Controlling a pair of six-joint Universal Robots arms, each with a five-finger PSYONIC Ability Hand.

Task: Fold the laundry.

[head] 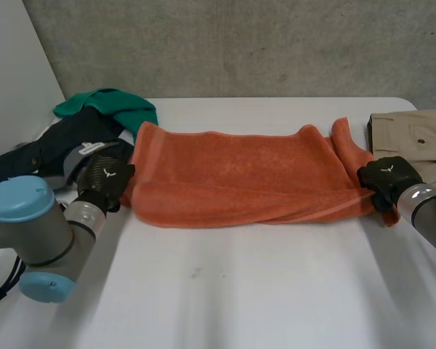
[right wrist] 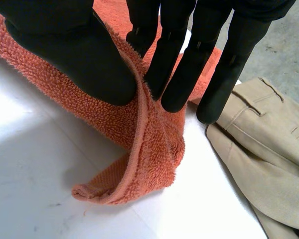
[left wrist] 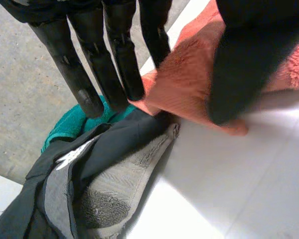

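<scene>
In the head view, the orange towel (head: 240, 174) lies across the middle of the white table (head: 240, 291). It looks doubled once lengthwise with uneven layers, so I judge more folds remain. The left hand (head: 105, 178) is at its left end and the right hand (head: 385, 178) at its right end. A dark garment (head: 58, 145), a green cloth (head: 109, 105) and tan trousers (head: 414, 134) lie at the sides, and I cannot tell whether they are folded.

In the left wrist view, thumb and fingers (left wrist: 114, 64) are open around the towel's end corner. The dark garment is partly cut off.

In the right wrist view, thumb and fingers (right wrist: 174, 74) clamp the towel's hemmed edge, and its corner droops onto the table.
</scene>
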